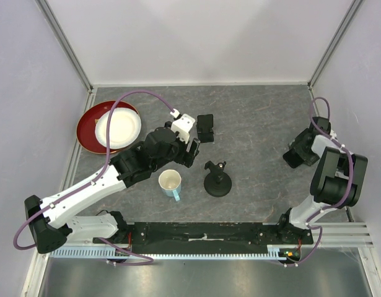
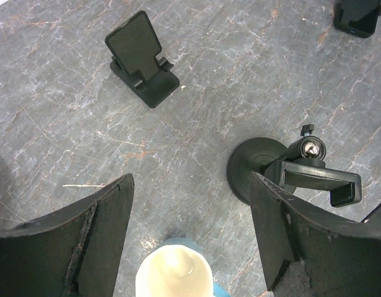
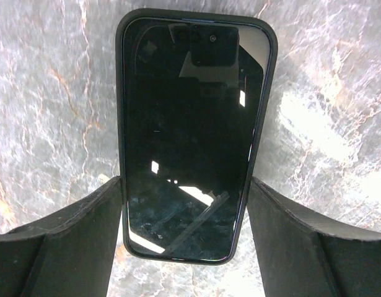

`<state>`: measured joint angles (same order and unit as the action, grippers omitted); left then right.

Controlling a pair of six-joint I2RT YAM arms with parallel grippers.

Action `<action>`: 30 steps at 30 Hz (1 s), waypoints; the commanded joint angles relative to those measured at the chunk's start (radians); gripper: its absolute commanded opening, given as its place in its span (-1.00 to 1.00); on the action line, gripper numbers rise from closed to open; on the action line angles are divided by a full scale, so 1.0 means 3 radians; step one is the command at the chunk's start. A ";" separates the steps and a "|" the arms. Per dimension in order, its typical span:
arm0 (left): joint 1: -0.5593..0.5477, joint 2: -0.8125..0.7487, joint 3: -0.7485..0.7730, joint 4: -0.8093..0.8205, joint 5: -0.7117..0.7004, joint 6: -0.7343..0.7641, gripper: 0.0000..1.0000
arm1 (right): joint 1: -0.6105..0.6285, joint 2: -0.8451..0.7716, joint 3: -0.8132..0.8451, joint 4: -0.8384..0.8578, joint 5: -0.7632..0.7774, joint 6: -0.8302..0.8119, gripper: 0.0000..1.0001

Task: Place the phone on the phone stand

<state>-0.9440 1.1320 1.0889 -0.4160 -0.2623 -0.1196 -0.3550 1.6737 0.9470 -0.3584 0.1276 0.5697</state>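
Black phone lies flat on the grey table, right side, with the right gripper clamped across its long edges; best to lift straight and level before swinging toward the far-off phone stand.

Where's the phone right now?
In the right wrist view the phone lies flat, screen up, between the right claw's fingers, touching both; overhead, that's the table's right side.

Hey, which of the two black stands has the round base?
The clamp mount right of the cup; the folding stand farther back has a rectangular foot and a tilted backrest.
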 commanded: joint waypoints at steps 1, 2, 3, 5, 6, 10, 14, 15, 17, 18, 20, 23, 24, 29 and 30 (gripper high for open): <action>-0.0008 -0.0020 0.0026 0.0088 -0.0082 0.0077 0.60 | 0.0079 -0.0082 -0.0196 -0.0058 -0.0201 -0.0181 -1.00; -0.0003 -0.0020 0.0026 0.0088 -0.0082 0.0077 0.60 | 0.0104 -0.0103 -0.0196 -0.0063 -0.0190 -0.0206 -1.00; -0.0008 -0.0020 0.0026 0.0088 -0.0082 0.0077 0.60 | 0.0119 -0.0128 -0.0201 -0.0063 -0.0145 -0.0227 -1.00; -0.0008 -0.0025 0.0026 0.0088 -0.0092 0.0077 0.60 | 0.0206 -0.0235 -0.0227 -0.0063 -0.0037 -0.0278 -1.00; -0.0008 -0.0025 0.0026 0.0088 -0.0092 0.0077 0.60 | 0.0247 -0.0276 -0.0237 -0.0058 0.0085 -0.0293 -1.00; -0.0008 -0.0025 0.0026 0.0093 -0.0087 0.0071 0.59 | 0.0477 -0.0633 -0.0314 0.0044 0.0249 -0.0406 -1.00; -0.0003 -0.0030 0.0026 0.0093 -0.0087 0.0066 0.59 | 0.0676 -0.0880 -0.0344 0.0095 0.0291 -0.0442 -1.00; -0.0008 -0.0025 0.0026 0.0088 -0.0092 0.0066 0.60 | 0.0702 -0.0910 -0.0349 0.0116 0.0250 -0.0457 -1.00; -0.0008 -0.0031 0.0026 0.0093 -0.0092 0.0066 0.59 | 0.0779 -0.1008 -0.0385 0.0197 0.0204 -0.0457 -1.00; -0.0003 -0.0025 0.0021 0.0088 -0.0092 0.0066 0.59 | 0.0805 -0.1033 -0.0390 0.0213 0.0188 -0.0457 -1.00; -0.0008 -0.0026 0.0026 0.0088 -0.0087 0.0066 0.59 | 0.0881 -0.1105 -0.0436 0.0300 0.0132 -0.0462 -1.00; -0.0008 -0.0025 0.0021 0.0093 -0.0087 0.0061 0.59 | 0.0948 -0.1192 -0.0492 0.0397 0.0020 -0.0442 -1.00; -0.0003 -0.0025 0.0021 0.0093 -0.0087 0.0061 0.59 | 0.0968 -0.1222 -0.0508 0.0422 -0.0016 -0.0427 -1.00; -0.0003 -0.0025 0.0026 0.0088 -0.0051 0.0046 0.59 | 0.1096 -0.1565 -0.0671 0.0683 -0.0312 -0.0442 -1.00; -0.0008 -0.0025 0.0026 0.0093 -0.0041 0.0041 0.59 | 0.1117 -0.1641 -0.0697 0.0744 -0.0384 -0.0467 -1.00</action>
<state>-0.9440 1.1320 1.0889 -0.4164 -0.2619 -0.1196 -0.0433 1.2903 0.7521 -0.2817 0.0959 0.4438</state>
